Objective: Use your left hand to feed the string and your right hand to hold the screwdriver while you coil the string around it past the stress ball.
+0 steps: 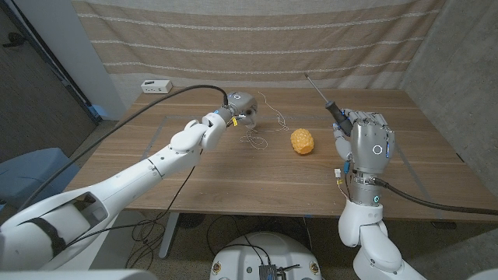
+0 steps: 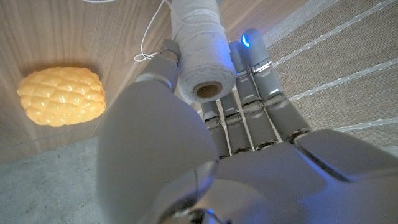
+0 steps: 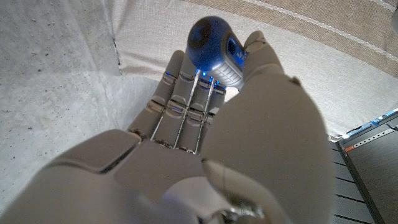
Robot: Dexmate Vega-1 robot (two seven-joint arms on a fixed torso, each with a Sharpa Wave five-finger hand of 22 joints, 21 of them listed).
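My left hand (image 1: 242,108) reaches to the far middle of the table and grips a spool of white string (image 2: 202,53). Loose string (image 1: 257,138) trails from it in loops on the wood, just left of the yellow stress ball (image 1: 303,141). That ball, a quilted yellow oval (image 2: 61,95), lies on the table beside the spool in the left wrist view. At the table's right, my right hand (image 1: 367,140) stands upright and holds the screwdriver (image 1: 328,104) by its blue-and-black handle (image 3: 214,46), shaft slanting up and away to the left.
A white power strip (image 1: 156,86) lies at the table's far left corner. A striped curtain (image 1: 257,43) hangs behind the table. Bare wood (image 1: 257,183) stretches between the ball and the near edge.
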